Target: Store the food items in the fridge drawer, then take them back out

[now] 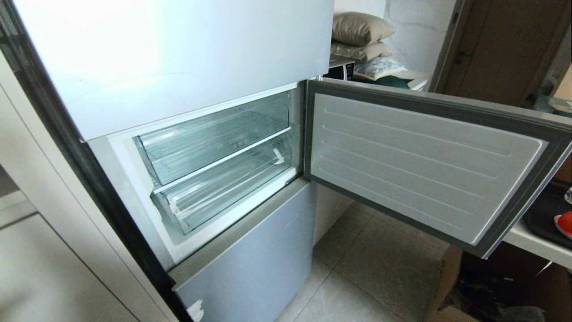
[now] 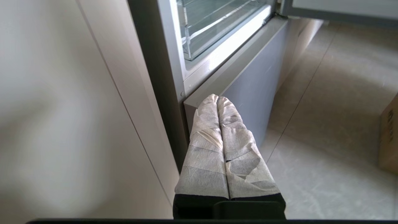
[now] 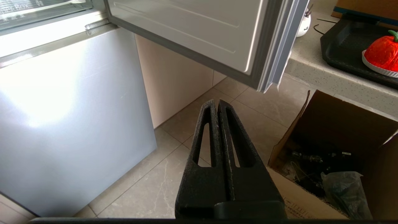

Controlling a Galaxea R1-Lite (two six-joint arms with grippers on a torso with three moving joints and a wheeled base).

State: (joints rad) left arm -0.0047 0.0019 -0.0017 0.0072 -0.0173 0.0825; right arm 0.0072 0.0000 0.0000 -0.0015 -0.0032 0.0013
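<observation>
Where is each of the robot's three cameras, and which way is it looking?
Head view: high up, looking down at the open white fridge door and the clear plastic fridge drawer; no arm shows.
Left wrist view: behind the tape-wrapped left tool, shut, facing the grey-blue lower fridge panel.
Right wrist view: behind the black right tool, shut, above the tiled floor, facing an orange-red pumpkin toy on the pale counter.
Shared: all three show that fridge door and lower panel.

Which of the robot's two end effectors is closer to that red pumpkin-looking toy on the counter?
The right. The right end effector hangs shut over the floor tiles beside the cardboard box, below the counter holding the pumpkin toy. The left end effector sits by the fridge's lower front corner, farther away.
</observation>
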